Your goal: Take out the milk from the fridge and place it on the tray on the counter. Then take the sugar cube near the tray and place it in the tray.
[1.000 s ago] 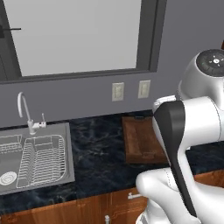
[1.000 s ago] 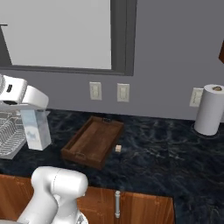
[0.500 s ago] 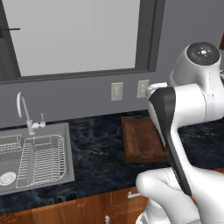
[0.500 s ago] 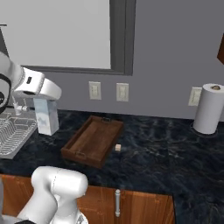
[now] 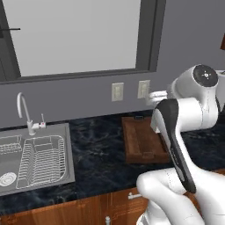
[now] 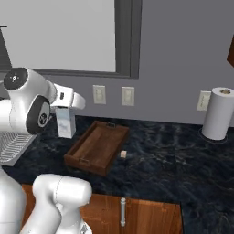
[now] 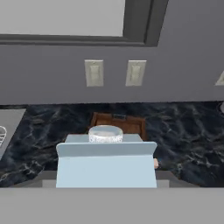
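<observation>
The milk (image 6: 66, 123), a pale blue-grey carton with a gabled top, hangs upright above the counter (image 6: 173, 169) just left of the tray's far end. My gripper (image 6: 66, 109) is shut on its top. In the hand view the milk (image 7: 106, 168) sits close up, with the dark brown tray (image 7: 131, 123) beyond it. The tray (image 6: 87, 157) lies slantwise on the black counter, and the tiny sugar cube (image 6: 123, 155) rests beside its right rim. In the left base view my arm covers part of the tray (image 5: 140, 143).
A steel sink (image 5: 35, 160) with a wire rack and a faucet (image 5: 24, 112) lies left of the tray. A paper towel roll (image 6: 219, 114) stands at the far right by the wall. Wall outlets (image 6: 113, 95) and a window are behind the counter.
My arm has swung to the right with the milk, from right of the sink's rack to just beside the tray. The tray and the sugar cube have not moved.
</observation>
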Available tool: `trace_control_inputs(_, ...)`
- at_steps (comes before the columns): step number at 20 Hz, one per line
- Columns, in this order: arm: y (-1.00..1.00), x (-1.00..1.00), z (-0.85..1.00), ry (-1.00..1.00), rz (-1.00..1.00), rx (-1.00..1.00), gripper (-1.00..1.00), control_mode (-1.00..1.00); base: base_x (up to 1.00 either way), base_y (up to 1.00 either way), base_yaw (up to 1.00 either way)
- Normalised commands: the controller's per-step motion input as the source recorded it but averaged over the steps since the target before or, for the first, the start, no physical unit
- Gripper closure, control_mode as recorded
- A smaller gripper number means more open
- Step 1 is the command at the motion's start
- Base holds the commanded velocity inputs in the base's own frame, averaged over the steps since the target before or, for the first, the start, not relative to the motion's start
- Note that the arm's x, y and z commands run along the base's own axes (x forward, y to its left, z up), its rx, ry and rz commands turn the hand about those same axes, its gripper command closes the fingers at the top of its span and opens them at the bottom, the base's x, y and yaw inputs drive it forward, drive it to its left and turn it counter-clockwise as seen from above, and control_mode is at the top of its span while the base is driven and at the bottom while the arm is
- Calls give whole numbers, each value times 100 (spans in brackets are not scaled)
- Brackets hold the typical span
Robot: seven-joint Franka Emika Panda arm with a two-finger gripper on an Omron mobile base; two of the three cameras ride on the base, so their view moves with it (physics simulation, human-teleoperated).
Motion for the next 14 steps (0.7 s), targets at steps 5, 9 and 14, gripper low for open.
trace_control_inputs(5,-33,72,-43,2,29,0,100,-100,0,0,0)
trace_control_inputs(9,-33,65,-29,4,37,0,100,-100,0,0,0)
trace_control_inputs(14,-7,78,-21,7,31,0,100,-100,0,0,0)
